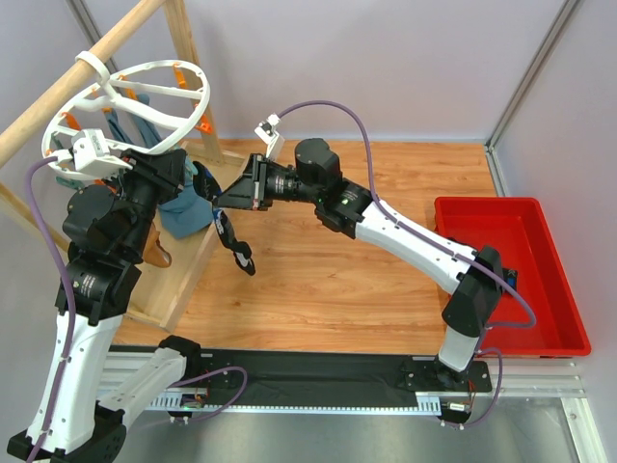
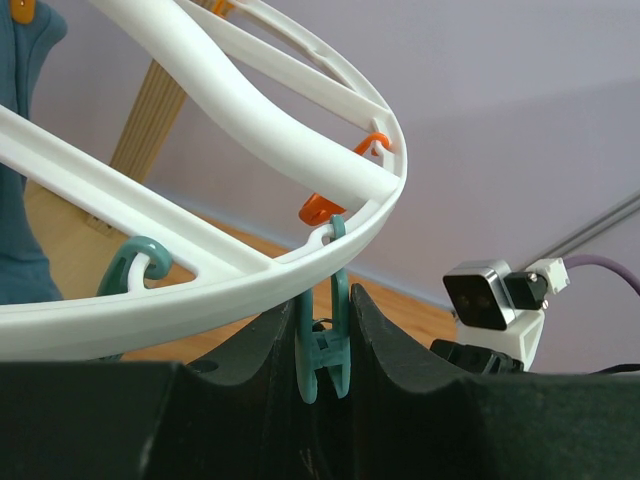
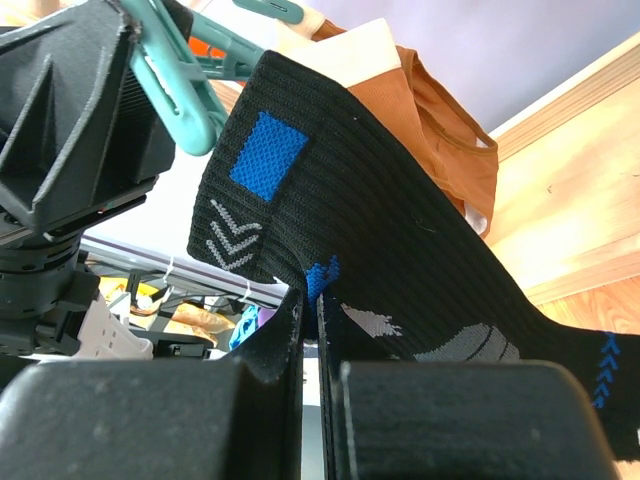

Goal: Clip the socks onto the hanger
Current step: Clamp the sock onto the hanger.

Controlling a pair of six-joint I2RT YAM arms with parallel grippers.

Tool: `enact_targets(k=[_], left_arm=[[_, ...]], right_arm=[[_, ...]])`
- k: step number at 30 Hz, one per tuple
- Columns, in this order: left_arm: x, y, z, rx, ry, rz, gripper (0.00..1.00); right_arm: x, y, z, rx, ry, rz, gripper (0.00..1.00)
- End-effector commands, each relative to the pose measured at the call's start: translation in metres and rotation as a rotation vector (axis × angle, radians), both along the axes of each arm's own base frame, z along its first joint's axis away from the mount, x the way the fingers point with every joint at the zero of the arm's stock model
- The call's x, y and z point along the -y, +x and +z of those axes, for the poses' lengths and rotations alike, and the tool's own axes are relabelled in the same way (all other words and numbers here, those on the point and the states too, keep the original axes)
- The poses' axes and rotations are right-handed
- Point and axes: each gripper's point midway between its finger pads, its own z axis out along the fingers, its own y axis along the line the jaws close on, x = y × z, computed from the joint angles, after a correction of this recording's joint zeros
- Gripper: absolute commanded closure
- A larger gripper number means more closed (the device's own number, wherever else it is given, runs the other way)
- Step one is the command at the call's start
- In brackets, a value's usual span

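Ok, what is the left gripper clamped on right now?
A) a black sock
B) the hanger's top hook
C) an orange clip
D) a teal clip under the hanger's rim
D: in the left wrist view the left gripper pinches a teal clip hanging from the rim of the hanger, while the orange clip sits free above it.

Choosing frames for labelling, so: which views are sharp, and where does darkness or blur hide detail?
Top external: evenly lit, sharp across the table. Left wrist: hanger and teal clip crisp, the left hand pinching it almost black. Right wrist: sock knit sharp, the right hand gripping it dark and soft.
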Motion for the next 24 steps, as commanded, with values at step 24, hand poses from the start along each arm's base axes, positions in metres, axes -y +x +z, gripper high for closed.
enact_targets(k=[24], left_arm=[[0.000,-0.010,0.008,0.038,0.008,-0.017,1.00]], right_arm=[[-0.001,-0.026,0.073,0.100,0.133,0.058,1.00]])
